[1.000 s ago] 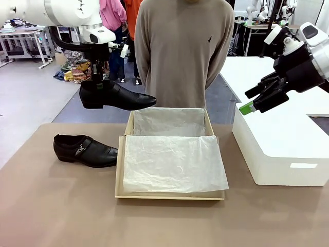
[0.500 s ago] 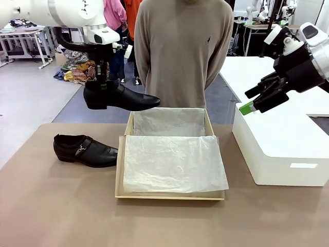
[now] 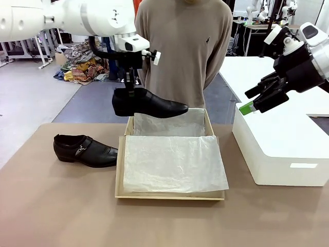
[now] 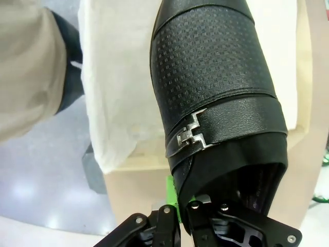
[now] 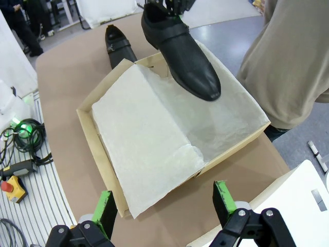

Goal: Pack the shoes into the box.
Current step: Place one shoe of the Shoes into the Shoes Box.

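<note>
Left hand (image 3: 129, 86) is pinched tight on the heel collar of one black loafer (image 3: 149, 104), its green pads (image 4: 170, 191) pressed on the rim just behind the small metal buckle strap. That loafer hangs level in the air above the far left corner of the shoebox (image 3: 119, 170), its pointed toe reaching over the far half of the shoebox. Crinkled white tissue paper (image 3: 172, 162) lines the shoebox, with a sheet spread across the near half and lapping over the near right rim. The second loafer (image 3: 85, 150) lies on the table (image 3: 61, 206) just left of the shoebox, upright on its sole, toe towards the shoebox, buckle showing. Right hand (image 3: 257, 100) hovers well to the right of the shoebox and higher, fingers spread wide with nothing between them, over a large white block (image 3: 280, 149) that stands on the table right of the shoebox. A person (image 3: 185, 46) in a beige sweater stands at the far side, directly behind the shoebox.
</note>
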Robot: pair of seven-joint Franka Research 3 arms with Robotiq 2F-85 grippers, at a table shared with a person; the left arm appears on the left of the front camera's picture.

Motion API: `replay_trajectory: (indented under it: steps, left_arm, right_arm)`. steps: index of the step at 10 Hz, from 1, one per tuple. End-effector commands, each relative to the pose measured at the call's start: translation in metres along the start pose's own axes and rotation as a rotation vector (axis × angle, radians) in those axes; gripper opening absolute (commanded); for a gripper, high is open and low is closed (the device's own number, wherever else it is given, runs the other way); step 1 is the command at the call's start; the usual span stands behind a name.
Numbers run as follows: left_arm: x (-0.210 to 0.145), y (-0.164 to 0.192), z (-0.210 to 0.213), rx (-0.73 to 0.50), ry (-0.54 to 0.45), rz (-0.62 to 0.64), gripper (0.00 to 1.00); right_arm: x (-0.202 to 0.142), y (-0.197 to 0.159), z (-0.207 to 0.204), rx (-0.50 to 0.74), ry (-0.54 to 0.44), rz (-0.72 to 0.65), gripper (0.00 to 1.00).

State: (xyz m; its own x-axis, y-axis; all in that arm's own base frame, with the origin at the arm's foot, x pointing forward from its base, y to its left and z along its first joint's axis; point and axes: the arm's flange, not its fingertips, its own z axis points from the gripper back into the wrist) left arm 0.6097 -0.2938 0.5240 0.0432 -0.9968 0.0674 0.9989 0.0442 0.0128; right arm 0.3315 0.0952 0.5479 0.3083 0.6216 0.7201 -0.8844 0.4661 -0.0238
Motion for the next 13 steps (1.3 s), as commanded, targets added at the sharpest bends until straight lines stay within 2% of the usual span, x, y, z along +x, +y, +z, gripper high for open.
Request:
replay_trajectory:
  steps: [1, 4, 7, 9, 10, 13]
  left_arm:
    - [0.020, 0.010, 0.002, 0.009, -0.026, 0.007, 0.00]
    - [0.040, 0.009, -0.022, 0.026, -0.041, -0.060, 0.00]
    - [0.043, 0.014, -0.039, 0.037, -0.038, -0.137, 0.00]
    - [0.043, 0.016, -0.044, -0.010, -0.040, -0.173, 0.00]
    - [0.045, 0.010, -0.050, 0.018, -0.038, -0.121, 0.00]
    - [0.045, 0.010, -0.050, 0.018, -0.038, -0.121, 0.00]
  right_arm:
    - [0.000, -0.003, -0.001, 0.014, -0.023, 0.015, 1.00]
    - [0.000, -0.003, -0.001, 0.014, -0.023, 0.015, 1.00]
    - [0.000, -0.003, -0.001, 0.014, -0.023, 0.015, 1.00]
    - [0.000, -0.003, -0.001, 0.014, -0.023, 0.015, 1.00]
    - [0.000, -0.003, -0.001, 0.014, -0.023, 0.015, 1.00]
    - [0.000, -0.003, -0.001, 0.014, -0.023, 0.015, 1.00]
